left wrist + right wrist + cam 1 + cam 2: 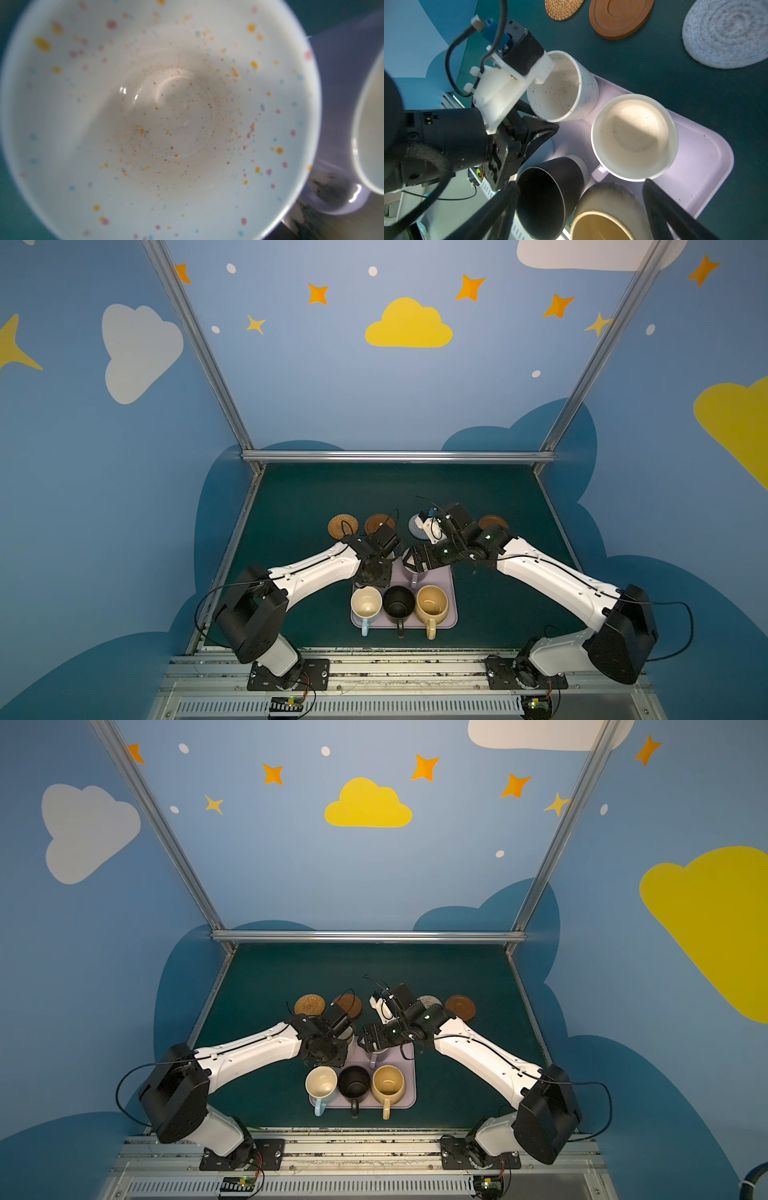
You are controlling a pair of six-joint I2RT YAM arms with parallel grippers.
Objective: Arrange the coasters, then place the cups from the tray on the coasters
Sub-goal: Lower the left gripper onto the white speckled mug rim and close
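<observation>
The lilac tray (441, 572) holds the light blue cup (365, 603), the black cup (399, 603) and the mustard cup (432, 605) in its front row. Behind them stand the speckled cup (562, 87) and the lavender cup (633, 135). My left gripper (537, 133) is down at the speckled cup's near side, and its jaws are hidden. The left wrist view looks straight into that speckled cup (158, 124). My right gripper (581, 207) hangs open above the black, mustard and lavender cups, holding nothing.
Behind the tray lie the coasters in a row: an orange-brown woven coaster (343, 526), a brown wooden coaster (379, 523), a grey-white woven coaster (430, 1001) partly behind the right wrist, and a second wooden coaster (493, 522). The two wrists almost meet above the tray's back half.
</observation>
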